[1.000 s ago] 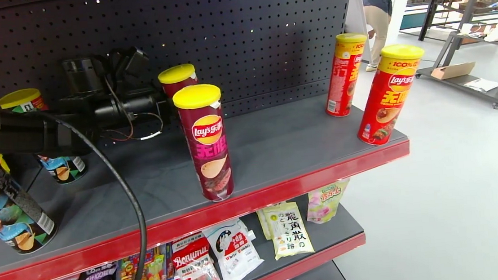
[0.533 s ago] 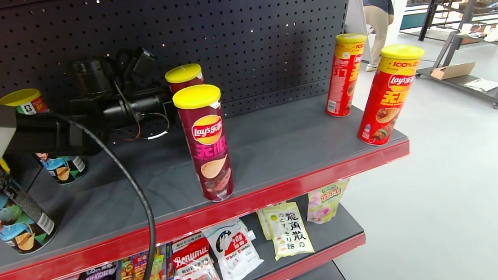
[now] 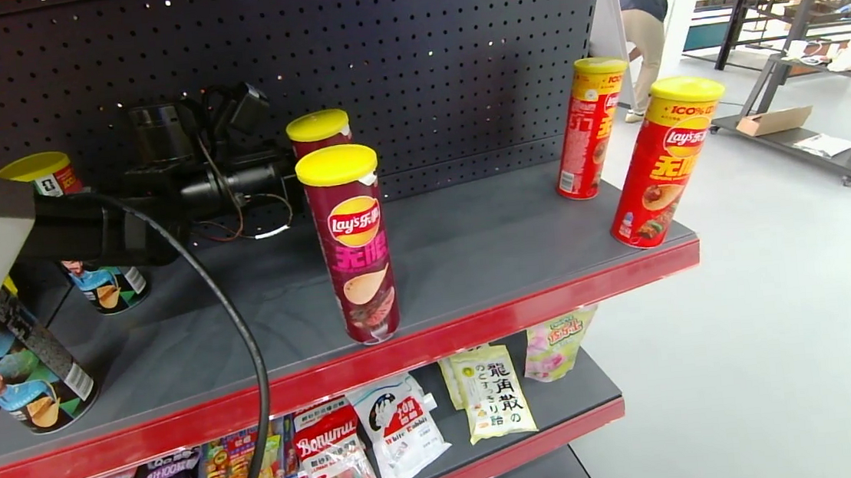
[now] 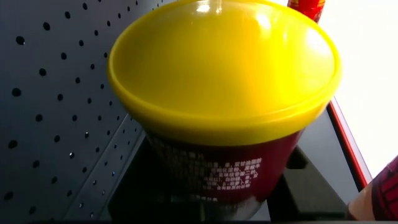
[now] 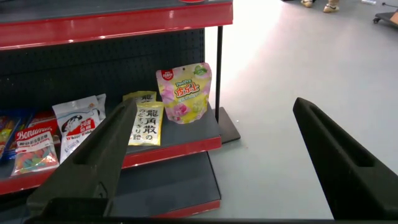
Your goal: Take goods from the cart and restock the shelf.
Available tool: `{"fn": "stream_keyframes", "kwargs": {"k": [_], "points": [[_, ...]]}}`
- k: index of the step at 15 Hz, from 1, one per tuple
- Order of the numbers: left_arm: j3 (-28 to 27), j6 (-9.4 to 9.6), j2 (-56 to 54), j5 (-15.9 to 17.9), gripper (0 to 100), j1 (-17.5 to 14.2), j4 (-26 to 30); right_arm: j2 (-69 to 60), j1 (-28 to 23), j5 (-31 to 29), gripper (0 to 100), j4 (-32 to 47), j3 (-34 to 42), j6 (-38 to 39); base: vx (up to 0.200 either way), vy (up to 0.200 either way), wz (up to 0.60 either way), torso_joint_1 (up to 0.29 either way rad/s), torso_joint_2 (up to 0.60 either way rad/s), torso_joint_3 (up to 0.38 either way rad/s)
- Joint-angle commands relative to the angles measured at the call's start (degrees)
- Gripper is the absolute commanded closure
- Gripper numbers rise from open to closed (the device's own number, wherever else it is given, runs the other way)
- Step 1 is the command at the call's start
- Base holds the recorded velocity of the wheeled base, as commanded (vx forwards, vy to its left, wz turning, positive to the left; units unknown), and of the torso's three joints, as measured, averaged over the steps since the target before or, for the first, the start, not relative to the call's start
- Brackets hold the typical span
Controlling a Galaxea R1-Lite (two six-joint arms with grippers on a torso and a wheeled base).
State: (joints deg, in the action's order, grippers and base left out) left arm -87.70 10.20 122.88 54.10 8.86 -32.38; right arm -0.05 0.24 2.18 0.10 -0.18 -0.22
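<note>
A grey shelf [image 3: 473,250] with a red front lip carries upright crisp cans. A maroon can [image 3: 353,245] stands at the front edge, with a second maroon can [image 3: 317,129] behind it. A red can [image 3: 665,164] is on the right corner and a rear red can [image 3: 591,128] behind. Two blue-printed cans [image 3: 21,374] stand at the left. The lower shelf [image 3: 562,396] holds snack pouches [image 3: 489,391].

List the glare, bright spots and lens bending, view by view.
Head view: light pricks through holes atop the pegboard, and the front red can leans outward, a likely wide-lens bend. Left wrist view: a glare streak on the yellow lid of the maroon can, white washout beyond the shelf. Right wrist view: the floor is unevenly bright, the lower shelf shaded.
</note>
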Motion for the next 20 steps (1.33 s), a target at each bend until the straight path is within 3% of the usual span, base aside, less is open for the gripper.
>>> {"fn": "stream_keyframes", "kwargs": {"k": [1, 5, 7, 10, 11, 16, 20], "points": [[0.0, -0.01, -0.1, -0.1, 100, 0.0, 0.0, 0.0, 0.0, 0.0, 0, 0.0, 0.0, 0.0, 0.000, 0.000, 0.00, 0.000, 0.00, 0.000], [0.0, 0.08, -0.1, 0.0, 100, 0.0, 0.0, 0.0, 0.0, 0.0, 0, 0.0, 0.0, 0.0, 0.000, 0.000, 0.00, 0.000, 0.00, 0.000], [0.2, 1.31, -0.1, 0.0, 100, 0.0, 0.2, 0.0, 0.0, 0.0, 0, 0.0, 0.0, 0.0, 0.000, 0.000, 0.00, 0.000, 0.00, 0.000], [0.2, 1.49, -0.4, 0.7, 100, 0.0, 0.2, 0.0, 0.0, 0.0, 0, 0.0, 0.0, 0.0, 0.000, 0.000, 0.00, 0.000, 0.00, 0.000], [0.2, 1.49, -0.5, 0.7, 0, 0.0, 0.4, 0.0, 0.0, 0.0, 0, 0.0, 0.0, 0.0, 0.000, 0.000, 0.00, 0.000, 0.00, 0.000], [0.9, 1.05, -2.0, 0.4, 0, -0.1, 0.6, 0.0, 0.0, 0.0, 0, 0.0, 0.0, 0.0, 0.000, 0.000, 0.00, 0.000, 0.00, 0.000], [4.5, 0.96, -5.3, 0.5, 0, -0.8, 0.5, 0.0, 0.0, 0.0, 0, 0.0, 0.0, 0.0, 0.000, 0.000, 0.00, 0.000, 0.00, 0.000]]}}
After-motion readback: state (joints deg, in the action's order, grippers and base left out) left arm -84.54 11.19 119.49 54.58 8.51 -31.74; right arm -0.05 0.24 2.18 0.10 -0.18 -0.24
